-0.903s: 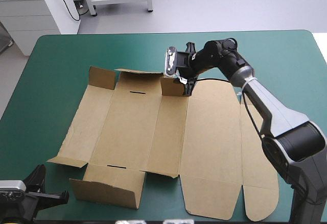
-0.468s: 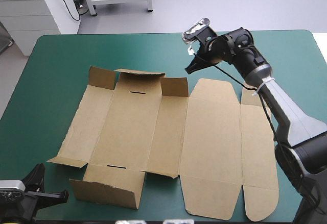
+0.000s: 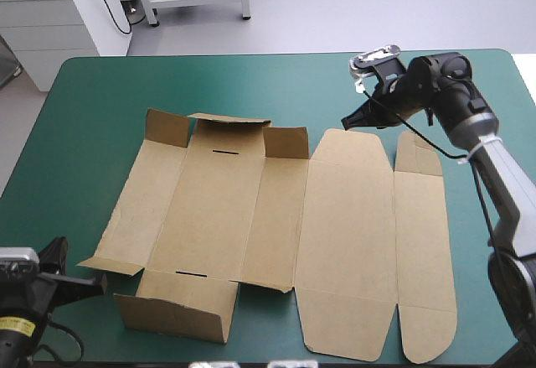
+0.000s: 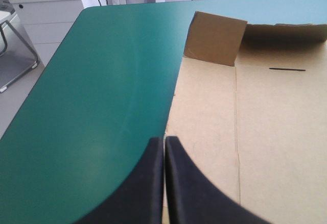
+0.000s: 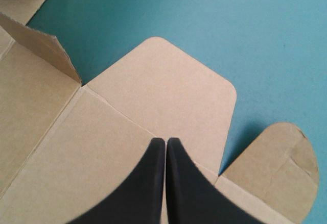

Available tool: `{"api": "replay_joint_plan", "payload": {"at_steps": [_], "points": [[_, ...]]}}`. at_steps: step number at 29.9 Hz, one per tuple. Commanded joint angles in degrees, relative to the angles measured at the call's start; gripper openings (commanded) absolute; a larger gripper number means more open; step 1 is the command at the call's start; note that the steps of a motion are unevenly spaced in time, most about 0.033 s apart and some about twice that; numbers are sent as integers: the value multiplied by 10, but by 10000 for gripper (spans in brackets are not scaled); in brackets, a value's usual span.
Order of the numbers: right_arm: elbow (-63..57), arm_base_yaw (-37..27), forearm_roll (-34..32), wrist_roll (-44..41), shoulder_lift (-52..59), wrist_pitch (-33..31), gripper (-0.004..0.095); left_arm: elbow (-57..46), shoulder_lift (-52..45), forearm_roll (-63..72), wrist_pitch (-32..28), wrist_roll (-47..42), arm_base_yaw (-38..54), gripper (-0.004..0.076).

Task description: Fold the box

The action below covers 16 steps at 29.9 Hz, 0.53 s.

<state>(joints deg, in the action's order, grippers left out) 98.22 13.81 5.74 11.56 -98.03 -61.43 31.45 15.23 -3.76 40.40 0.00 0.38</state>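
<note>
Brown box (image 3: 276, 217) part-raised on teal-green cover (image 3: 100, 108), wrist views plainly show left fingers (image 4: 145, 188), right fingers (image 5: 148, 183) pressed together

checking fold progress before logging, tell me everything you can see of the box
The box is a cut sheet of brown board, lying mostly flat on the teal-green cover. Its left part has a far wall and two small flaps raised, plus a near wall standing up; two thin slots show. The right panels lie flat with rounded ends. Nothing grips it.
</note>
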Motion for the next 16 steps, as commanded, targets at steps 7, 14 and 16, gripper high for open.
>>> {"api": "replay_joint_plan", "payload": {"at_steps": [7,14,16], "points": [[-185,-42,5,-23,175,96,-6,161,225,-43,-37,0,-2,-8],[-298,-52,-6,-37,284,116,-6,257,374,-46,52,58,0,-8],[-323,-52,-6,-40,314,120,-6,278,411,-47,58,66,0,-5]]}}
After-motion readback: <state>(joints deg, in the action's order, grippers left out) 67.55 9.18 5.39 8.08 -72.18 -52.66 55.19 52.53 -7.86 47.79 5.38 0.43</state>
